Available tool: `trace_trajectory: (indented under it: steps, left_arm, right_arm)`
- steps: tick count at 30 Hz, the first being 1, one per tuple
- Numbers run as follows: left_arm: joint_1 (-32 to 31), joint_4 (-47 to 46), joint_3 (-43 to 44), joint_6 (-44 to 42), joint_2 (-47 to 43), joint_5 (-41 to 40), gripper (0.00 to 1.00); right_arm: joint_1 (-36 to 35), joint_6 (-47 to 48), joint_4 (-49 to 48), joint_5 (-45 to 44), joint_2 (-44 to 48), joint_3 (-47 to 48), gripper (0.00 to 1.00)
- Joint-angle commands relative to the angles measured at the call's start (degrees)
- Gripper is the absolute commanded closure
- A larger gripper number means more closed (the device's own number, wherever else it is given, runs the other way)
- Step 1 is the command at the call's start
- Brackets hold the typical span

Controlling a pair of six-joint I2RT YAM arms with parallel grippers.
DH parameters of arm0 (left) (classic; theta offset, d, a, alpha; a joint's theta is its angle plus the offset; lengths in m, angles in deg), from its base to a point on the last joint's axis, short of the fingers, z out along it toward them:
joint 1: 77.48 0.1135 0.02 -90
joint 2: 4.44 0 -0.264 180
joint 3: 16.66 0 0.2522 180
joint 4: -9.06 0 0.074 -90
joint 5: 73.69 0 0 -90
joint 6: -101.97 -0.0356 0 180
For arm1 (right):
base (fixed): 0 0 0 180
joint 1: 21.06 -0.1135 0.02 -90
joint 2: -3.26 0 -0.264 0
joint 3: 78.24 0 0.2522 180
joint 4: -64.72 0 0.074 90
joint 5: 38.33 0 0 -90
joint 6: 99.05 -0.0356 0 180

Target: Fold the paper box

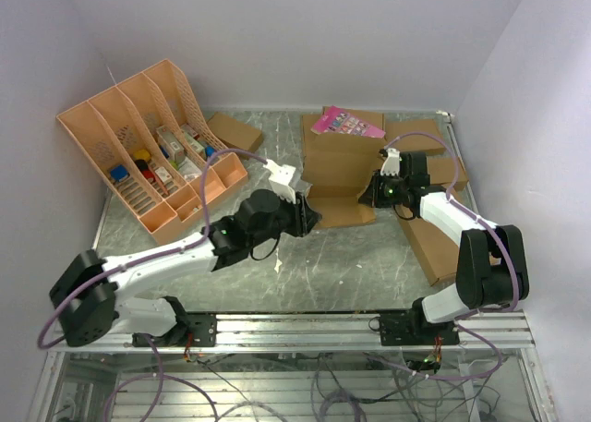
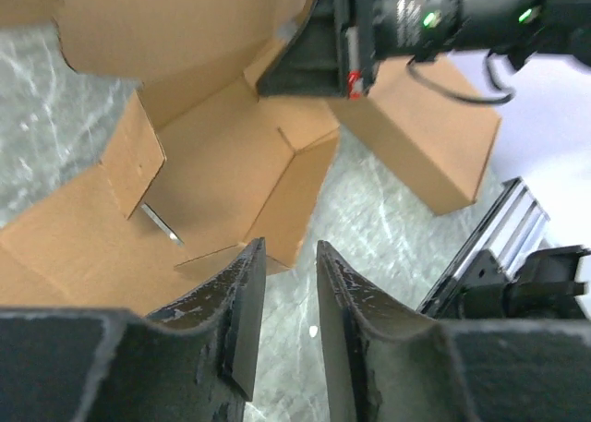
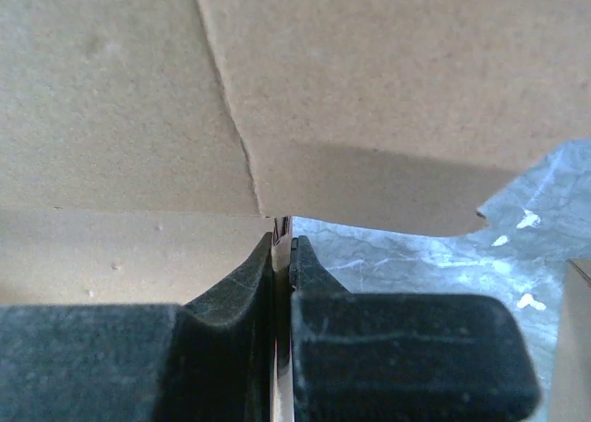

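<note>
On the grey marbled table (image 1: 351,265) the plain brown die-cut cardboard paper box (image 2: 222,163) lies right of centre, between the two arms, and is only part-formed: its floor panel is flat, a side flap (image 2: 134,168) stands upright on one side and a creased wall (image 2: 305,182) tilts up on the other. The right gripper (image 3: 283,237) has its jaws pressed together at the right edge of the sheet; its tips meet the card, but I cannot tell whether any card is nipped between them. The left gripper (image 2: 288,256) hovers just beside the near edge with its jaws parted and nothing in them, bare table showing through the gap. The step in hand looks like raising the walls, at an early-to-middle stage of the fold. The next move probably calls for the left gripper to push the tilted wall upright while the right one steadies the sheet, gently enough that the small tab (image 2: 208,256) tucks in without buckling
</note>
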State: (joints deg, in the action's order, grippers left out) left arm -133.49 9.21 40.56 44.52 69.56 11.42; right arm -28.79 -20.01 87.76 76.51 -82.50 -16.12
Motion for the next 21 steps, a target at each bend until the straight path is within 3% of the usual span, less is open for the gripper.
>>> trace_trajectory:
  steps: [1,3,6,8,13,21]
  left_arm:
    - [-0.22,11.74,4.42,-3.09,-8.51,-5.67,0.56]
    - [-0.09,17.83,3.11,-2.49,-12.66,-9.53,0.47]
    - [1.27,23.90,-0.83,1.09,-19.45,-15.23,0.26]
    - [3.63,25.92,-3.86,5.51,-23.36,-16.64,0.21]
    - [12.62,17.45,-12.61,12.84,-24.35,-4.98,0.13]
    - [13.03,3.35,-13.40,15.26,-15.93,1.72,0.14]
  right_arm:
    - [0.84,0.54,-1.53,-1.56,1.84,-0.13,1.00]
    - [1.04,0.67,-1.79,-1.76,1.99,-0.19,1.00]
    - [1.14,1.02,-1.88,-2.21,2.17,-0.02,1.00]
    - [1.20,1.16,-2.17,-2.29,2.55,-0.09,1.00]
    - [1.14,1.83,-2.55,-2.79,2.89,-0.38,1.00]
    - [1.07,2.99,-2.87,-4.99,2.84,-0.88,1.00]
